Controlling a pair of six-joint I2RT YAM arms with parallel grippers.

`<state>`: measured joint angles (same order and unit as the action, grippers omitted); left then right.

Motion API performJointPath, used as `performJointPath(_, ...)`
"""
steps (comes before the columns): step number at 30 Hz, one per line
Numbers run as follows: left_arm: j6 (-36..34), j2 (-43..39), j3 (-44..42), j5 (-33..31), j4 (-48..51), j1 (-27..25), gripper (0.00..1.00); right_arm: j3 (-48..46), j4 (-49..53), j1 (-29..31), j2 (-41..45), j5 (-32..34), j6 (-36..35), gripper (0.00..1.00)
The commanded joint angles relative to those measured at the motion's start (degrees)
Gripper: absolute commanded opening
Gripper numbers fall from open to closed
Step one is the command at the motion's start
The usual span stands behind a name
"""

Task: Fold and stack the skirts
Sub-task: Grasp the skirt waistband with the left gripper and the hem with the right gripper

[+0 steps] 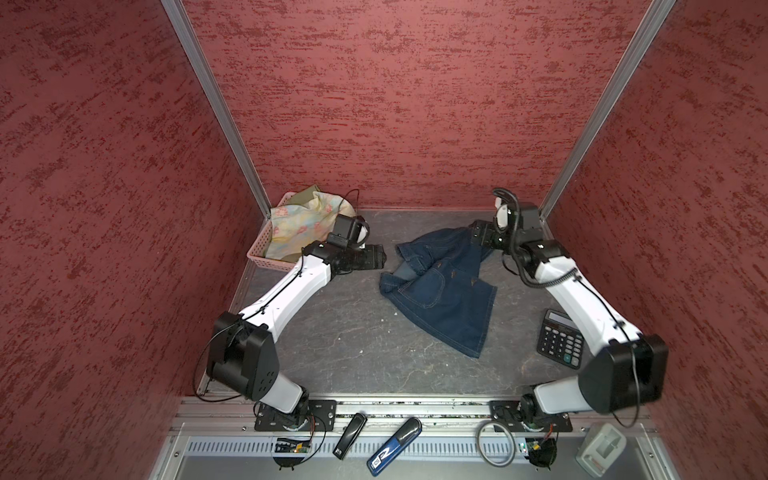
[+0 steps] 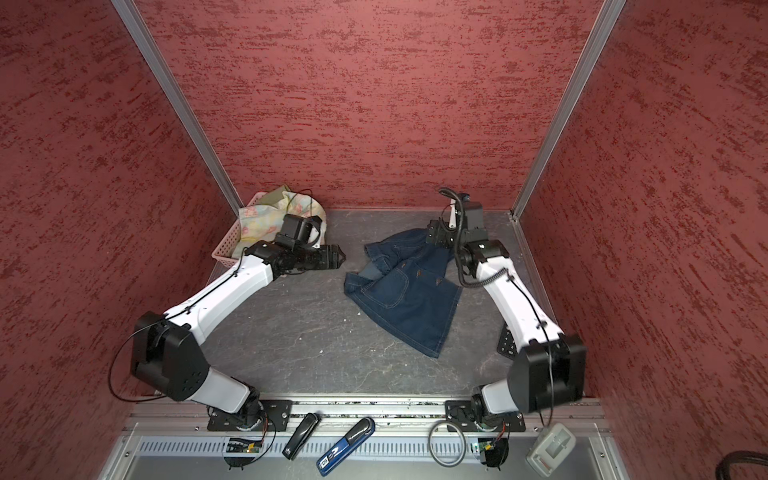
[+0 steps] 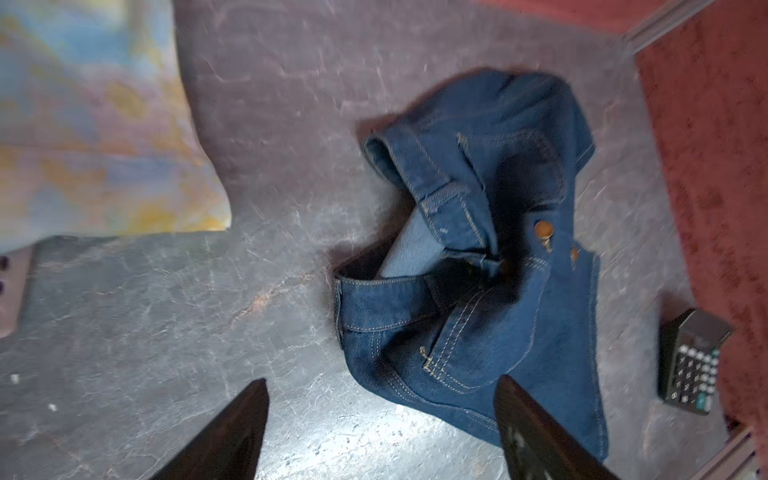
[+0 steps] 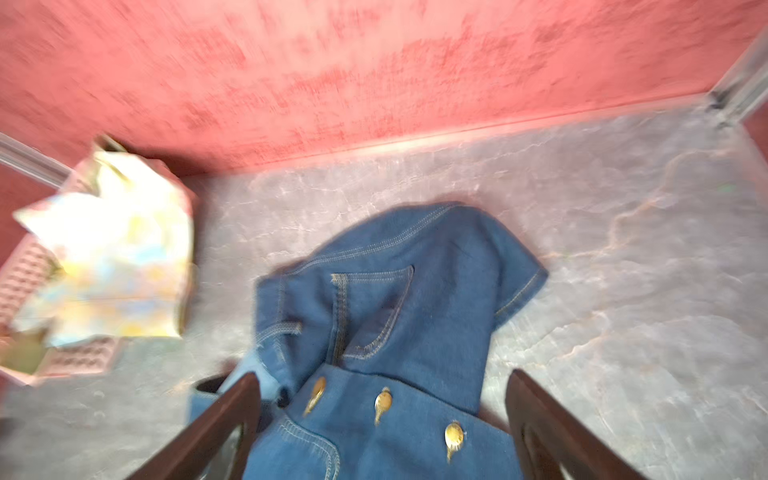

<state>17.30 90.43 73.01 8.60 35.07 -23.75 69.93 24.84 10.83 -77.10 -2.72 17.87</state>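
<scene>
Denim skirt (image 4: 395, 299) beneath spread right fingers (image 4: 230, 401)

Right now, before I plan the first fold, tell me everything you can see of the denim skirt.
The denim skirt is dark blue, with tan stitching, patch pockets and brass buttons. It lies crumpled and unfolded on the grey table, waistband gaping toward the left arm, far end bunched up. The right gripper stands open over that far end, gripping nothing.

Even light; wrist views seemingly motion-blurred.
</scene>
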Motion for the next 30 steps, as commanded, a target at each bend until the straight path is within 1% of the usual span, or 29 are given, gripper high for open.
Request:
performJointPath(1, -0.25, 3.50, -0.45, -0.86, -1.16, -1.48, 0.80, -9.05, 2.05, 0.23, 2.46, 0.44, 5.86, 0.91)
performJointPath(5, -1.36, 9.18, 1.24, -0.77, -3.14, -2.26, 0.74, -17.50, 2.84, 0.41, 6.63, -2.10, 7.62, 0.89)
performJointPath(6, -2.32, 10.75, 1.68, -1.23, -3.74, -2.35, 0.71, -19.11, 2.72, 0.34, 7.12, -2.83, 7.77, 0.89)
performJointPath(8, -3.11, 13.82, 3.16, -1.85, -3.84, -2.27, 0.70, -22.16, 2.07, 0.41, 8.26, -3.93, 8.30, 0.89)
performJointPath(11, -3.68, 17.39, 4.96, -2.50, -4.46, -2.53, 0.69, -24.86, 2.13, 0.42, 8.90, -4.62, 8.41, 0.89)
performJointPath(15, -3.50, 20.23, 5.48, -1.93, -5.72, -2.61, 0.63, -26.67, 2.76, 0.41, 8.60, -6.37, 8.50, 0.89)
performJointPath(16, -3.54, 20.76, 5.46, -1.76, -6.09, -2.59, 0.55, -27.01, 2.83, 0.39, 8.11, -6.80, 8.55, 0.89)
performJointPath(18, -3.75, 21.91, 5.32, -1.36, -7.10, -2.60, 0.33, -27.99, 3.27, 0.44, 6.85, -6.48, 8.84, 0.89)
performJointPath(20, -3.92, 22.96, 5.69, -1.01, -7.56, -2.61, 0.07, -29.15, 3.37, 0.41, 6.02, -6.58, 8.93, 0.89)
performJointPath(21, -3.94, 23.27, 6.07, -1.04, -7.59, -2.54, 0.00, -29.83, 3.45, 0.48, 5.72, -6.68, 9.02, 0.88)
performJointPath(25, -3.44, 21.61, 5.68, -1.39, -9.01, -2.45, 0.00, -32.57, 3.89, 0.51, 6.72, -7.54, 9.77, 0.85)
performJointPath(30, -0.52, 15.68, 3.46, -0.66, -12.36, -1.41, 0.00, -35.49, 4.25, 1.71, 8.98, -10.18, 13.06, 0.80)
